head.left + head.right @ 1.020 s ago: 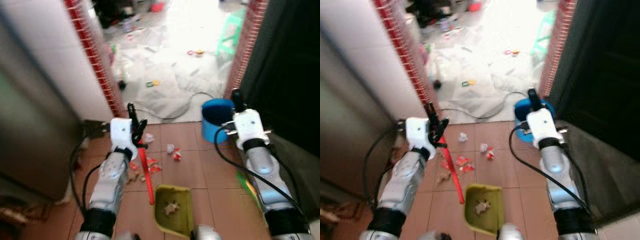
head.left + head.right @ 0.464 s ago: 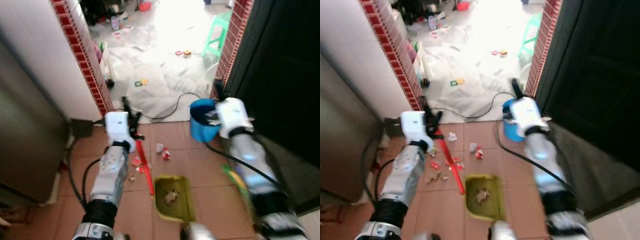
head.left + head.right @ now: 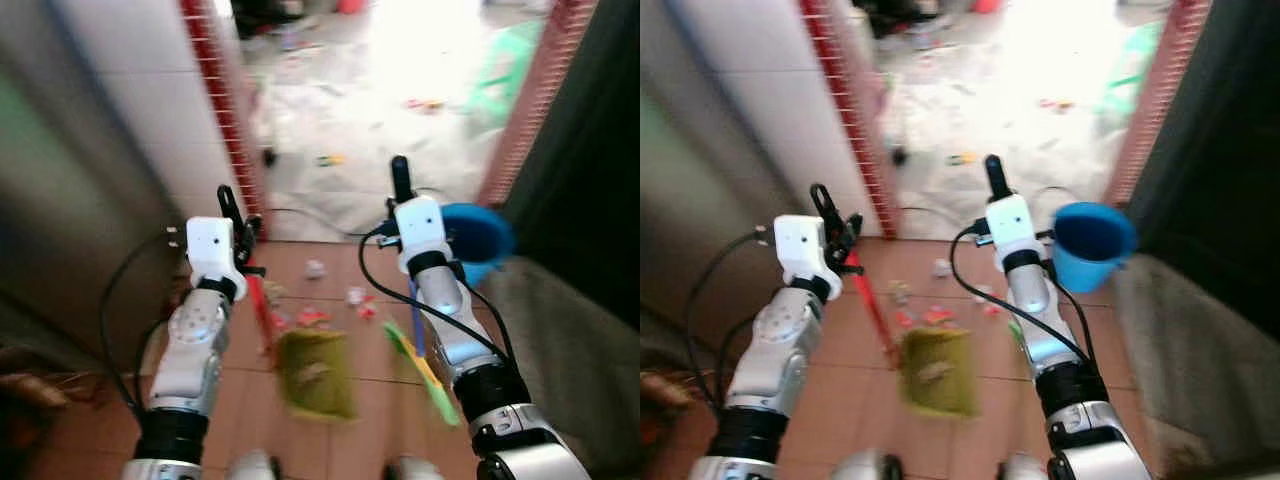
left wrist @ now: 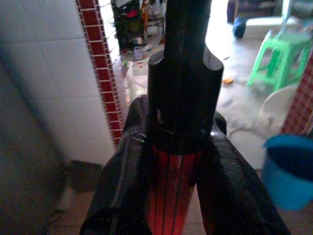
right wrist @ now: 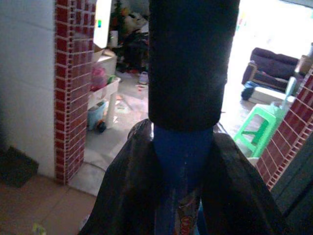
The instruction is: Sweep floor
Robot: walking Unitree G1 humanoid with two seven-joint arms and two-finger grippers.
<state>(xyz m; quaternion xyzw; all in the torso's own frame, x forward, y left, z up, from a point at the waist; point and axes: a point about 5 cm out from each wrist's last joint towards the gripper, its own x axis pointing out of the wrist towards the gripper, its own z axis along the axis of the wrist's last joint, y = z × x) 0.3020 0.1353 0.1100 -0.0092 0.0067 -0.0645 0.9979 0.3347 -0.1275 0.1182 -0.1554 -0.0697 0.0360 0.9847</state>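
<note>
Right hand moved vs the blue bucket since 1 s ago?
Yes. The right hand was right of the blue bucket; now it is left of it, so it swung to the robot's left.

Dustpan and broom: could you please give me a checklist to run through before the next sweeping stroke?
1. Left pincer shut on the red handle: ok.
2. Right pincer shut on the blue handle: ok.
3. Dustpan flat on the floor: cannot tell, blurred.
4. Scraps lie beyond the dustpan's far edge: ok.
5. Broom head beyond the scraps, ready to pull them in: not ok, it sits beside the dustpan.
</note>
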